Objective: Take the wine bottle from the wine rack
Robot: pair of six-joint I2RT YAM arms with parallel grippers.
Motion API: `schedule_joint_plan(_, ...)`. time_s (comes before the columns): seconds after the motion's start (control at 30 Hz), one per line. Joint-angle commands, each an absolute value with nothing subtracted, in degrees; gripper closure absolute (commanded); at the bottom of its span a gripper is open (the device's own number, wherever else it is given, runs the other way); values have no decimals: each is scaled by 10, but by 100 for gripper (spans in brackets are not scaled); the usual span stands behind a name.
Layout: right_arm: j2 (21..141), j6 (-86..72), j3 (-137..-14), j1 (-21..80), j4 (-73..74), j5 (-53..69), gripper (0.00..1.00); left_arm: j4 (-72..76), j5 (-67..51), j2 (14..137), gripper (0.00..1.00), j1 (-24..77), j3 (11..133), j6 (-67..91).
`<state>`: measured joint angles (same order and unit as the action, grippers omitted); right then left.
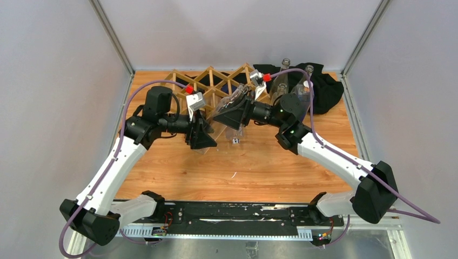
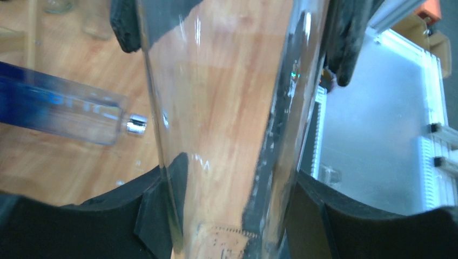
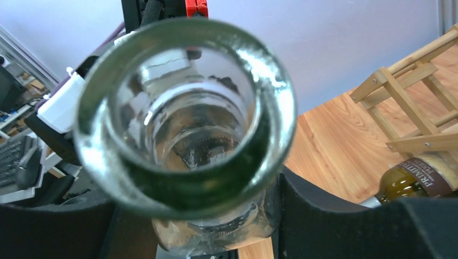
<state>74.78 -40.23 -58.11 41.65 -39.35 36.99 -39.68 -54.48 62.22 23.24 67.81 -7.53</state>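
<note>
My left fingers (image 2: pixel 70 226) are opening around the body of the clear bottle (image 1: pixel 222 114), with glass filling the whole gap between them. A blue bottle (image 2: pixel 54 113) lies just off to one side.

The clear bottle hangs tilted over the table (image 1: pixel 227 172), right in front of the rack (image 1: pixel 216 81). It's about midway between the left and right edges and nearer the far one. Can't tell if it touches a slat.

Its upper body sits between my right fingers (image 3: pixel 335 216), mouth staring into my wrist cam. Honestly can't tell if those are pinching it or just flanking it.

Handling-wise, it looks empty, so probably light-ish with most of the weight at the body end. It's rigid, slick, and it'll shatter if dropped. I'd carry it by the body and use the neck under the lip as a stop. Watch the labelled bottle (image 3: pixel 416 181) by the rack on the left.
</note>
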Motion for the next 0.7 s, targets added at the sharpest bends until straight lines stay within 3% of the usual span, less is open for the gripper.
schedule_joint_plan(0.0, 752, -385, -615, 419, -346, 358, 88, -431, -544, 625, 34, 236, 708, -116)
schedule_joint_plan(0.03, 748, -373, -615, 420, -326, 354, 100, -443, -528, 630, 13, 236, 716, -122)
schedule_joint_plan(0.1, 732, -340, -618, 419, -273, 343, 100, -472, -504, 639, 1, 235, 732, -132)
schedule_joint_plan(0.37, 657, -219, -620, 378, -42, 301, 100, -646, -380, 738, 0, 180, 875, -201)
schedule_joint_plan(0.67, 574, -159, -584, 273, 76, 197, 100, -672, -291, 772, 0, 117, 923, -223)
